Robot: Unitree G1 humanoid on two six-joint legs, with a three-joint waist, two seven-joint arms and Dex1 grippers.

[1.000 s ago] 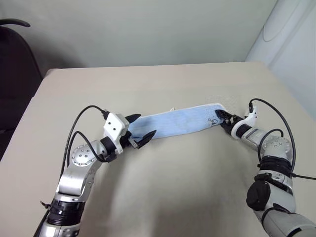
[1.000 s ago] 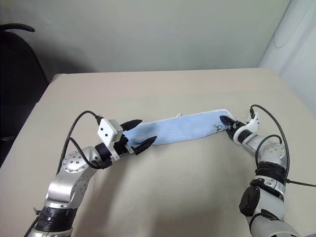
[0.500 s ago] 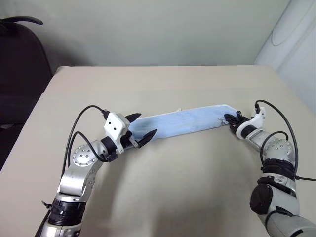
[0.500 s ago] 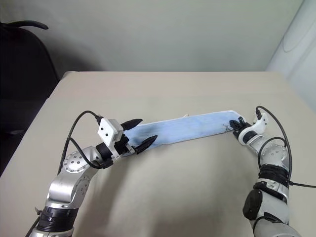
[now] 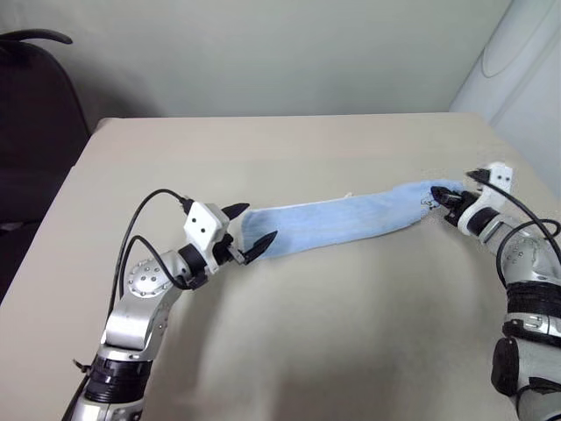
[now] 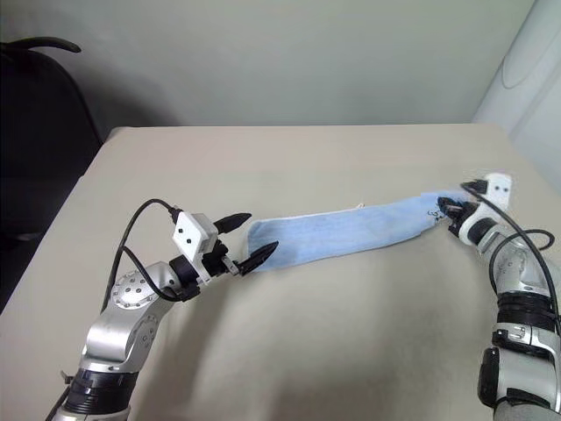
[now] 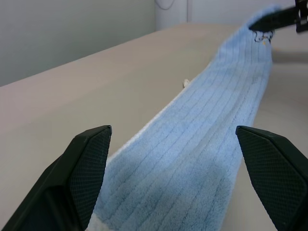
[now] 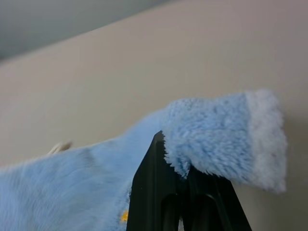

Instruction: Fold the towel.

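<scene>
The towel (image 5: 342, 219) is a long, narrow strip of light blue terry cloth stretched across the beige table (image 5: 289, 333). Its right end is lifted off the tabletop, pinched by my right gripper (image 5: 441, 198), which is shut on it; the whitish border (image 8: 267, 139) sticks out past the black fingers (image 8: 159, 192). A small dark mark (image 7: 262, 36) shows near that held corner. My left gripper (image 5: 250, 230) stands open, level, with its two fingertips straddling the towel's left end (image 7: 173, 192), which lies flat between them.
A dark chair (image 5: 35, 132) stands off the table's left side. A white wall stands at the far right. Bare tabletop lies in front of and behind the towel.
My right gripper has shut on the towel's right end, rolled, and lifted it up and to the right, pulling the strip taut. The left arm has stayed still.
</scene>
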